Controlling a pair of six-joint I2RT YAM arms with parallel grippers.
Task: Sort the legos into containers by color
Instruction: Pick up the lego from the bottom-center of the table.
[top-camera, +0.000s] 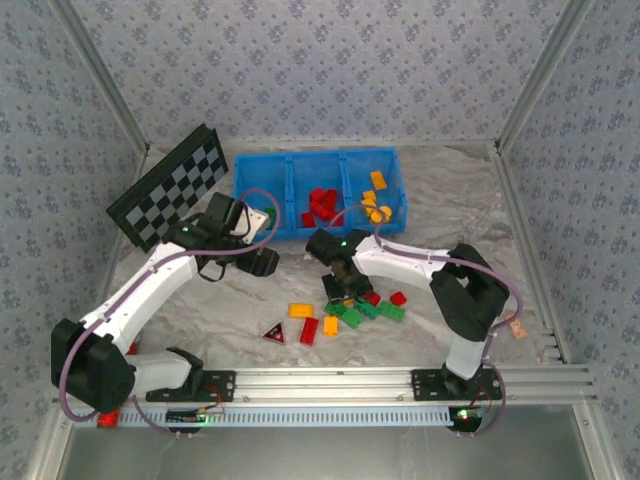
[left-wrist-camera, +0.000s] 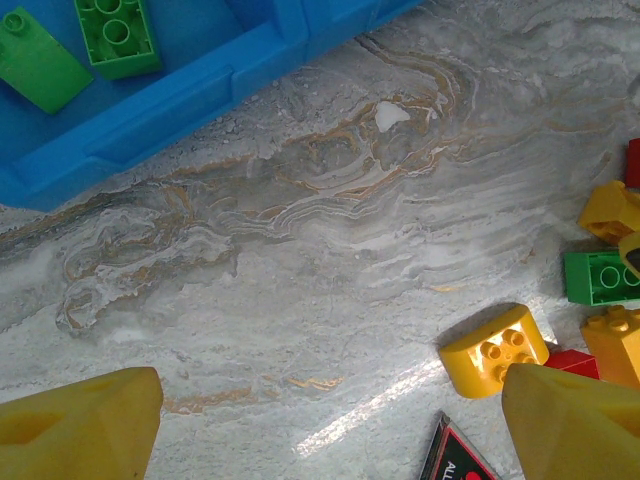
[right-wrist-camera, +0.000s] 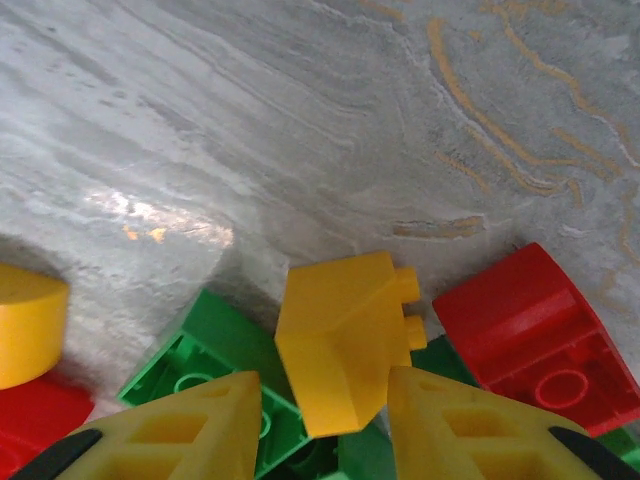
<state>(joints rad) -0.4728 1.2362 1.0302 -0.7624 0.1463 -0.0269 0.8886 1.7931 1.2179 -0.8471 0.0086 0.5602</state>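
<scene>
The blue bin (top-camera: 318, 153) at the back holds red legos (top-camera: 320, 205) in its middle container and yellow ones (top-camera: 376, 195) in the right. Two green legos (left-wrist-camera: 115, 35) lie in the container whose wall (left-wrist-camera: 170, 110) the left wrist view sees. A mixed pile (top-camera: 360, 308) lies mid-table. My right gripper (top-camera: 345, 288) points down into it, its fingers closing around a tilted yellow lego (right-wrist-camera: 340, 330) over green legos (right-wrist-camera: 200, 370). My left gripper (left-wrist-camera: 330, 420) hovers open over bare table in front of the bin, beside a rounded yellow lego (left-wrist-camera: 495, 350).
A checkerboard (top-camera: 170, 200) leans at the back left. A dark red-edged triangle (top-camera: 272, 332) lies near a yellow lego (top-camera: 300, 310) and a red one (top-camera: 309, 330). A red lego (right-wrist-camera: 530, 330) sits right of the tilted yellow one. Metal rails frame the table.
</scene>
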